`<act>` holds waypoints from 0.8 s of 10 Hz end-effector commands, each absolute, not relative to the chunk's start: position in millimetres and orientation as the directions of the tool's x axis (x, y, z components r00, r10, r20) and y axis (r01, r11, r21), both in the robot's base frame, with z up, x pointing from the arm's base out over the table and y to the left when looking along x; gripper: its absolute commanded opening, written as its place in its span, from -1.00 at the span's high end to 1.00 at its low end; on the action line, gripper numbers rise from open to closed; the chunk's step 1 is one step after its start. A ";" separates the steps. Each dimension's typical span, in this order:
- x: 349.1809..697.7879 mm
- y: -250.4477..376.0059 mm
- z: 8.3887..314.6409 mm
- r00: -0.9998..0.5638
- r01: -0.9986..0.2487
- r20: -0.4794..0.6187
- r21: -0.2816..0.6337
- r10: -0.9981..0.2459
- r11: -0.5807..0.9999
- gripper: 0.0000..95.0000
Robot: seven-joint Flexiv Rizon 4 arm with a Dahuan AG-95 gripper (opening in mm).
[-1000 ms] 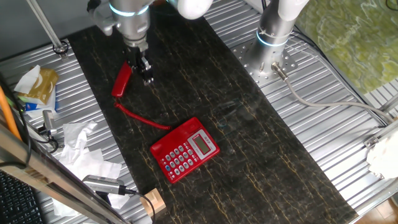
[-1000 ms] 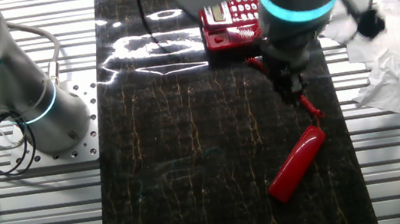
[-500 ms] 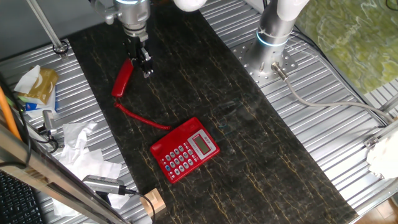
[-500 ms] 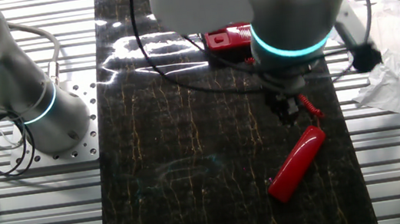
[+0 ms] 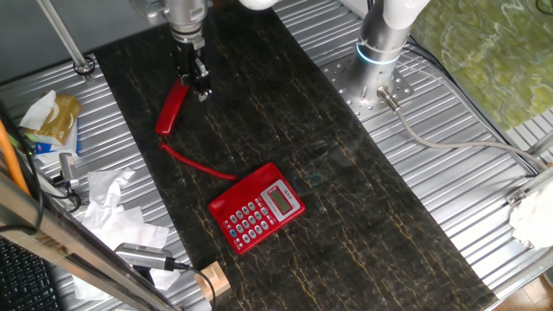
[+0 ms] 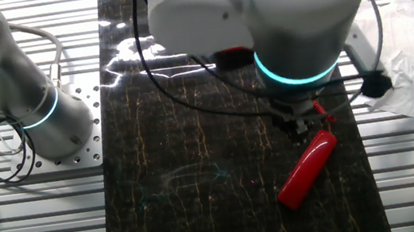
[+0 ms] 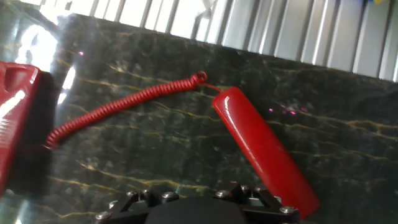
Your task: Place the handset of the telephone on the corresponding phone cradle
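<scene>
The red handset lies flat on the dark mat at the far left, also in the other fixed view and the hand view. Its red coiled cord runs to the telephone, a squarish red base with a keypad and a grey display. The phone cradle, along the base's left side, holds nothing. My gripper hangs just right of the handset's far end, well above the mat, open and empty. In the other fixed view the gripper is just beyond the handset and the arm hides most of the base.
Crumpled paper and a yellow packet lie on the ribbed metal left of the mat. A wooden block sits at the mat's near corner. A second arm's base stands at the far right.
My gripper has moved along the mat away from the phone base and now stands beside the handset's end. The handset, cord and base have not moved.
</scene>
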State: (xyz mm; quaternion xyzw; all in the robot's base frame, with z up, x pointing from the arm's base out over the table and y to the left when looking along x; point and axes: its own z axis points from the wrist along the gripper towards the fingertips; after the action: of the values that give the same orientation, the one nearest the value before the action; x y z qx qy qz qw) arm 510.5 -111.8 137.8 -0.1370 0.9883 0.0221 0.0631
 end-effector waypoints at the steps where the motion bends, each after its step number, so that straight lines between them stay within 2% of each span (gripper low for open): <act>1: 510.0 -115.2 137.6 -0.953 -0.278 -0.132 0.026 -0.272 0.960 -0.20; 8: 507.4 -119.8 132.4 -0.950 -0.291 -0.129 0.028 -0.285 0.956 -0.20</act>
State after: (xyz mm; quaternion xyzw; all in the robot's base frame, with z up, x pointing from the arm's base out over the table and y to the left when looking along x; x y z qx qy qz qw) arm 508.6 -120.4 132.2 -0.1457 0.9871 0.0221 0.0619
